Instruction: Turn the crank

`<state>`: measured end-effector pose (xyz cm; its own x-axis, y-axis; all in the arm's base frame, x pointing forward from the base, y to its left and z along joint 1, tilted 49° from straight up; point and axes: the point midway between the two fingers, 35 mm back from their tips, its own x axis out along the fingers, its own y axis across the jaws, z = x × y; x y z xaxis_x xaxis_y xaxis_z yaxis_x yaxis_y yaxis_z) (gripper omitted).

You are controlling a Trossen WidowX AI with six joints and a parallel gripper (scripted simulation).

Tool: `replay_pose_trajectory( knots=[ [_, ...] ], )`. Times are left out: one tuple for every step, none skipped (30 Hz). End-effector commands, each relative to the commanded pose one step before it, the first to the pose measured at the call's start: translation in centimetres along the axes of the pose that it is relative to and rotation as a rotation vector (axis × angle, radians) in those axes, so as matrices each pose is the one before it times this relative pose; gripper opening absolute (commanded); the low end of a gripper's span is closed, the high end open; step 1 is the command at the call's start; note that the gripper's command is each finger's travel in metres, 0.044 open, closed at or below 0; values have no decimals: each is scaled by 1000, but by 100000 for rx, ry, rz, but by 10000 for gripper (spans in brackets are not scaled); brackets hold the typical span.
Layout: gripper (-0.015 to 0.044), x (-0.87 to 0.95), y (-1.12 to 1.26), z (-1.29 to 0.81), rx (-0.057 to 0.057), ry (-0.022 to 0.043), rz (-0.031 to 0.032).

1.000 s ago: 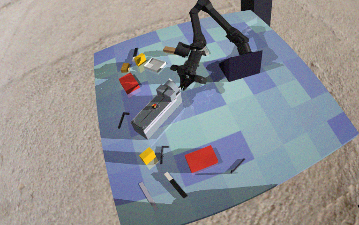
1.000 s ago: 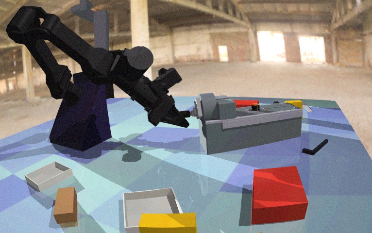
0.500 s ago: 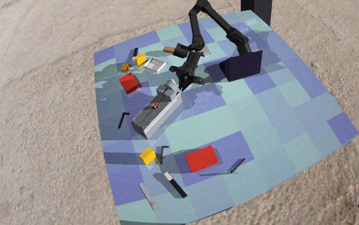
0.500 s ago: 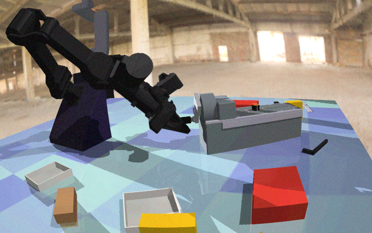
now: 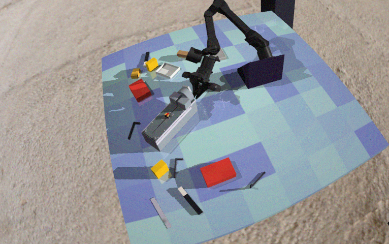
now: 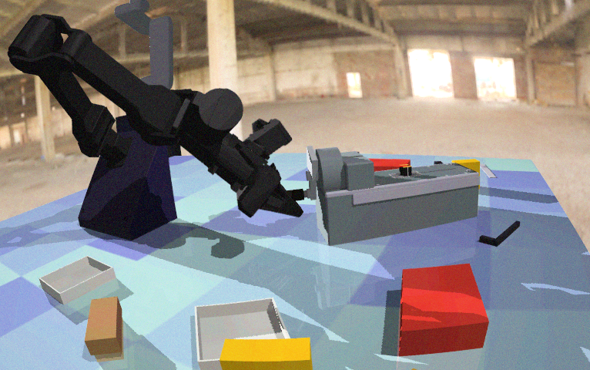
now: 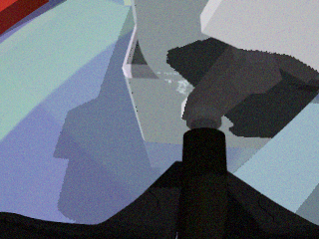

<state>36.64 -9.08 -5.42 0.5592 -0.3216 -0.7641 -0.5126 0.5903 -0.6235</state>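
The grey machine (image 5: 176,132) (image 6: 403,210) stands on the table, its crank end toward the arm. Its small slide with the red pointer (image 5: 167,115) sits on the top, and the slide (image 6: 405,170) also shows as a dark block in the exterior view. The brass zero marks are too small to tell apart, so whether the pointer is level with them cannot be told. My gripper (image 5: 195,96) (image 6: 299,206) (image 7: 194,170) is shut on the black crank handle (image 6: 296,194) (image 7: 204,149), low on the machine's end face. The fingers partly hide the handle.
Red blocks (image 5: 218,172) (image 6: 442,307) and yellow blocks (image 5: 160,169) (image 6: 266,352) lie around the machine. White trays (image 5: 176,73) (image 6: 62,293), a brown block (image 5: 182,54) (image 6: 102,325), black angled bars (image 5: 131,131) (image 6: 507,233) and a grey strip (image 5: 160,213) are also on the table.
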Motion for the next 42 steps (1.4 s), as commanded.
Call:
replay_pose_trajectory(
  knots=[
    [0, 235, -898, -246, 1047, 646, -1406],
    [0, 5, -38, -3, -1, 0, -2],
    [0, 5, -36, -2, -1, 0, -2],
    [0, 2, -37, -1, 0, 0, -2],
    [0, -3, -41, 3, 0, 0, -2],
    [0, -1, -36, 4, 0, 0, -2],
    [0, 1, -29, 2, 0, 0, -1],
    [0, -1, -29, 2, 0, 0, -1],
    [0, -3, -31, 4, 0, 0, -1],
    [0, 0, -26, 3, 0, 0, -1],
    [0, -2, -26, 3, 0, 0, -1],
    [0, -2, -24, 3, 0, 0, -1],
    [0, -2, -23, 3, 0, 0, -1],
    [0, -2, -22, 3, 0, 0, -1],
    [0, -2, -21, 3, 0, 0, -1],
    [0, -2, -20, 3, 0, 0, -1],
    [0, -2, -19, 3, 0, 0, -1],
    [0, -2, -19, 3, 0, 0, -1],
    [0, -2, -18, 3, 0, 0, -1],
    [0, -2, -21, 2, 0, 0, -1],
    [0, -2, -15, 2, 0, 0, -1],
    [0, -2, -15, 4, 0, 0, -1],
    [0, -2, -16, 3, 0, 0, -1],
    [0, -2, -16, 2, 0, 0, -1],
    [0, -2, -16, 2, 0, 0, -1],
    [0, -2, -15, 2, 0, 0, -1],
    [0, -2, -15, 2, 0, 0, -1],
    [0, -2, -15, 2, 0, 0, -1],
    [0, -2, -15, 2, 0, 0, -1],
    [0, -2, -14, 2, 0, 0, -1],
    [0, -2, -14, 2, 0, 0, -1],
    [0, -2, -14, 2, 0, 0, -1],
    [0, -2, -14, 2, 0, 0, -1],
    [0, -2, -14, 2, 0, 0, -1],
    [0, -2, -13, 2, 0, 0, -1],
    [0, -2, -13, 2, 0, 0, -1],
    [0, -2, -13, 2, 0, 0, -1],
    [0, -2, -13, 2, 0, 0, -1],
    [0, -2, -13, 2, 0, 0, -1],
    [0, -2, -13, 2, 0, 0, -1],
    [0, -2, -13, 2, 0, 0, -1],
    [0, -2, -13, 2, 0, 0, -1]
  ],
)
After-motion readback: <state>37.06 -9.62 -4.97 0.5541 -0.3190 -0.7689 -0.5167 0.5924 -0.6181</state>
